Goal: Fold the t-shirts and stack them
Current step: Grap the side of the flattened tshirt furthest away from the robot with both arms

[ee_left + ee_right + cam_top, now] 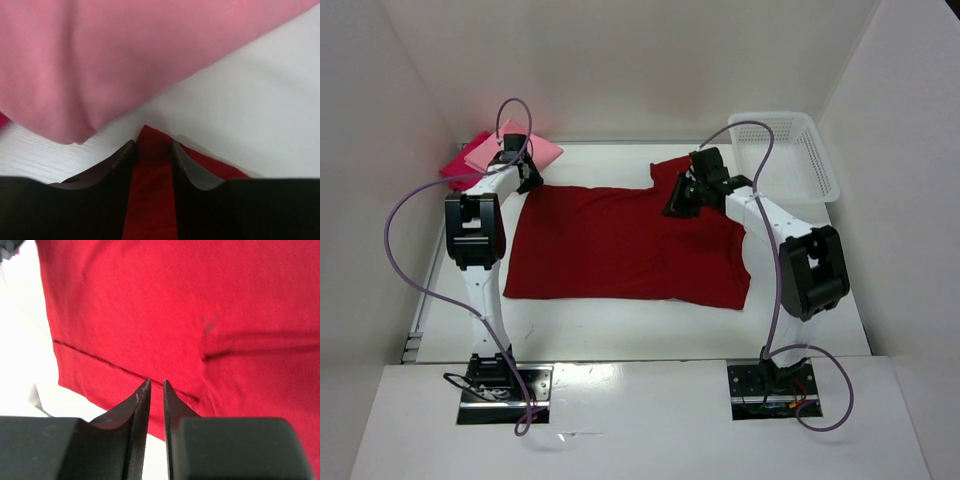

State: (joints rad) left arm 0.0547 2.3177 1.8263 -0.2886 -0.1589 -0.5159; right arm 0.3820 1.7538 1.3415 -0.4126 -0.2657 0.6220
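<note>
Dark red t-shirt (630, 250) spread flat, middle of table (620, 318). Left gripper (153, 152) at far-left corner of it, fingers (117, 162) apart, cloth corner between, not pinched. Right gripper (156, 387) over hem by far-right sleeve, fingers (137, 402) narrowly apart, nothing clamped. Light pink t-shirt (542, 150) folded back-left, overlapping crimson-magenta t-shirt (455, 168). White basket (823, 170) back-right.

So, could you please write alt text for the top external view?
A dark red t-shirt lies spread on a table, both arms' jaws at its far edge. A light pink shirt and a crimson shirt sit far left, a white basket far right.
</note>
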